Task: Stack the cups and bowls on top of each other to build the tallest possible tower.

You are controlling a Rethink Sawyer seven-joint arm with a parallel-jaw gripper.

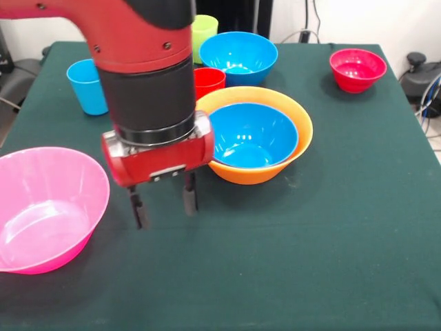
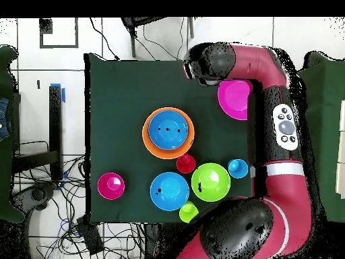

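Note:
My gripper [image 1: 164, 205] hangs open and empty well above the green cloth, between the large pink bowl [image 1: 45, 207] and the tower. The tower is the big orange bowl [image 1: 249, 172] with a blue bowl [image 1: 251, 134] nested in it. In the overhead view it is the orange bowl [image 2: 147, 140] holding the blue bowl [image 2: 168, 130]. The pink bowl [image 2: 236, 99] lies beside the arm's end [image 2: 207, 63], which covers the gripper. Loose near the robot are a second blue bowl [image 1: 238, 55], a red cup [image 1: 209, 81], a light blue cup [image 1: 87, 86], a lime green cup [image 1: 204, 31] and a small red bowl [image 1: 357, 69].
A lime green bowl [image 2: 211, 182] shows only from overhead, between the second blue bowl [image 2: 169, 191] and the light blue cup [image 2: 237, 168]; the arm hides it in the front view. The table [image 1: 324, 241] is covered with dark green cloth. Cables lie on the floor beyond its edges.

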